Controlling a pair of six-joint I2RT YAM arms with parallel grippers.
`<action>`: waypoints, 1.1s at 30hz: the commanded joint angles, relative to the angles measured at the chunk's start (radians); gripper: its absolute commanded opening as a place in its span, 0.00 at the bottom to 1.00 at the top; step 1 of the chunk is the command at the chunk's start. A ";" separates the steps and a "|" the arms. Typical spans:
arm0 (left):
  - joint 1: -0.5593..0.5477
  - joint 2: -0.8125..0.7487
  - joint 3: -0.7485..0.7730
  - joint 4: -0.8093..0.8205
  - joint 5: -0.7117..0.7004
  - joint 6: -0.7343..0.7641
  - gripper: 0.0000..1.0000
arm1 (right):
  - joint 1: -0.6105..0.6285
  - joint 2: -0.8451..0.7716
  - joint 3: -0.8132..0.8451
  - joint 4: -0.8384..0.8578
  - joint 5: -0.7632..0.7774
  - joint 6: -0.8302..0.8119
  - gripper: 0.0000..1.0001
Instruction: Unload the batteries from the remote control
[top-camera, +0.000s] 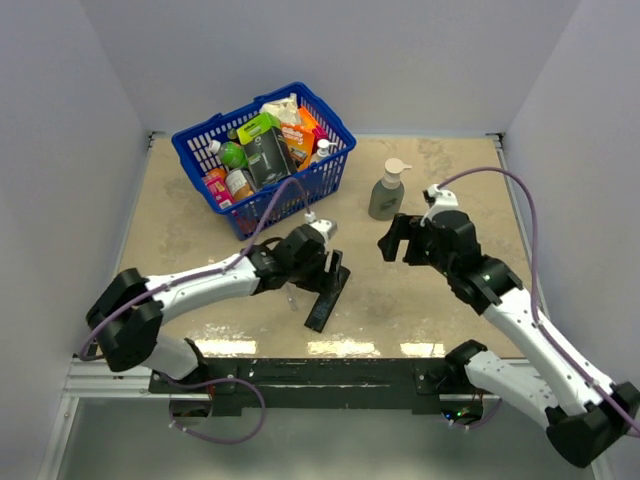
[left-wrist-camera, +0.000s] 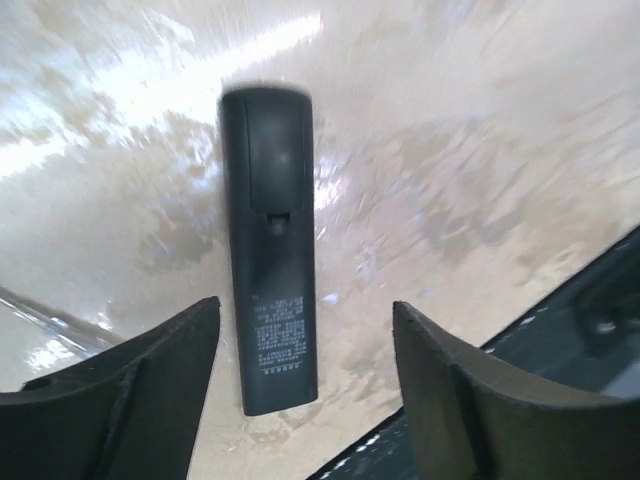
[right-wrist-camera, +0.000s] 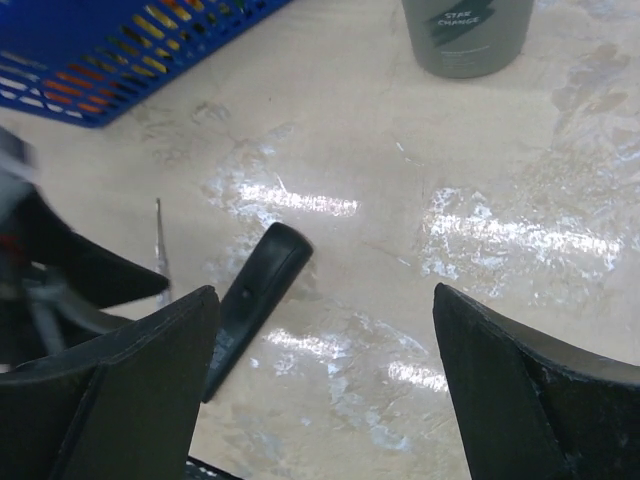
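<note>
The black remote control (top-camera: 328, 297) lies flat on the beige table near its front edge, back face up, with its battery cover shut (left-wrist-camera: 268, 160). It also shows in the right wrist view (right-wrist-camera: 255, 295). No batteries are visible. My left gripper (top-camera: 318, 262) is open and empty, hovering just above the remote; in the left wrist view (left-wrist-camera: 305, 400) its fingers straddle the remote's label end without touching. My right gripper (top-camera: 392, 238) is open and empty, up off the table to the right of the remote (right-wrist-camera: 325, 400).
A blue basket (top-camera: 330, 170) full of packages stands at the back left. A grey pump bottle (top-camera: 386, 195) stands behind the right gripper, also in the right wrist view (right-wrist-camera: 468, 35). The table's front rail (top-camera: 320, 375) runs just below the remote.
</note>
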 joint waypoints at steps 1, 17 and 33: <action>0.121 -0.162 -0.053 0.050 0.150 -0.035 0.70 | 0.003 0.094 -0.015 0.196 -0.068 -0.133 0.89; 0.170 -0.348 -0.402 0.263 0.339 -0.113 0.00 | 0.197 0.350 -0.150 0.561 -0.083 -0.351 0.89; 0.169 -0.340 -0.524 0.413 0.339 -0.138 0.00 | 0.398 0.562 -0.172 0.694 0.173 -0.403 0.88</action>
